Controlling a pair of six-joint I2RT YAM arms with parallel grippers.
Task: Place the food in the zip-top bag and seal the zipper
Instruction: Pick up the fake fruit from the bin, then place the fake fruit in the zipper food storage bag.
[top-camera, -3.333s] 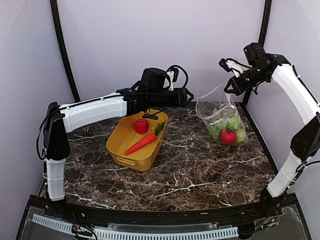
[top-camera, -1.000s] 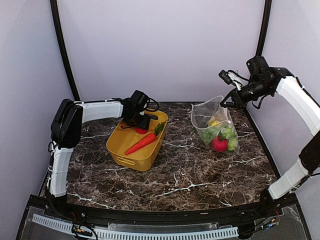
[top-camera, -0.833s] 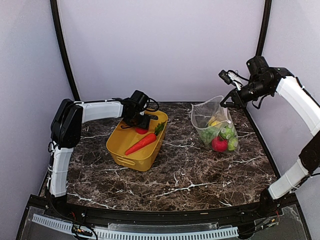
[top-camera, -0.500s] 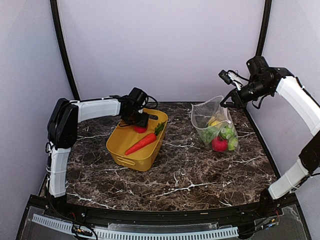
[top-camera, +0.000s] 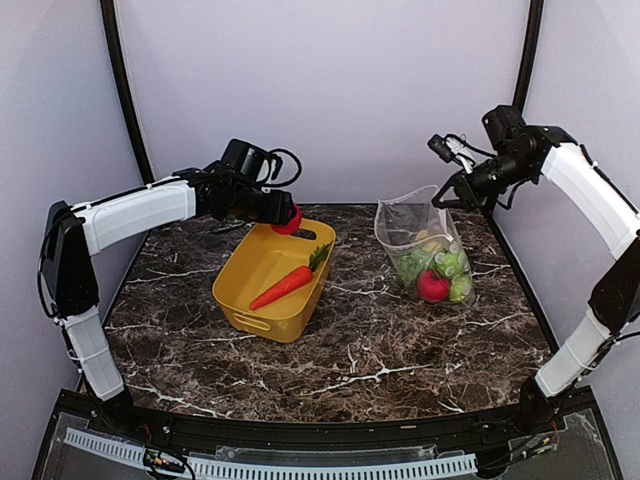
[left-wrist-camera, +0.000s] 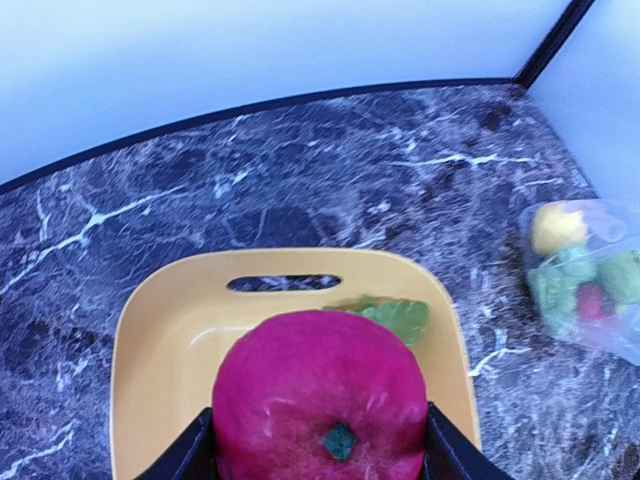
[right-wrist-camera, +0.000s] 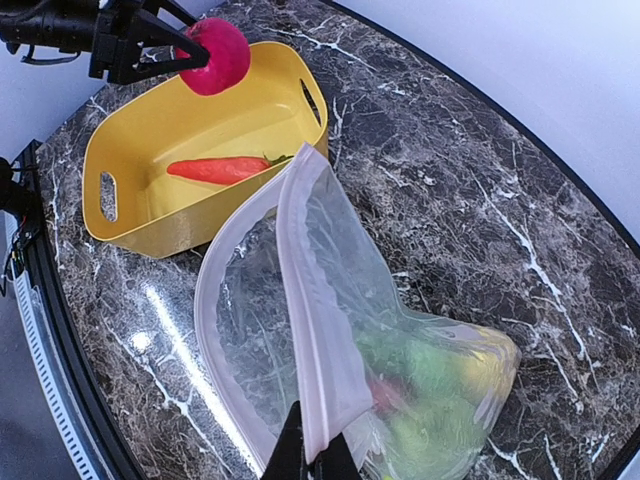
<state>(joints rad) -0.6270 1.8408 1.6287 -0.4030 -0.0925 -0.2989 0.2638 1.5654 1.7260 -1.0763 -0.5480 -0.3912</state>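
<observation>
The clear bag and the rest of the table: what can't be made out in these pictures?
- What is in the bag: piled and blurred behind plastic in top and right wrist views; no count possible.
- The right hand: cut off by the right wrist view's bottom edge; only fingertips show.
- The carrot: in the left wrist view the red tomato hides all but green leaves.
</observation>
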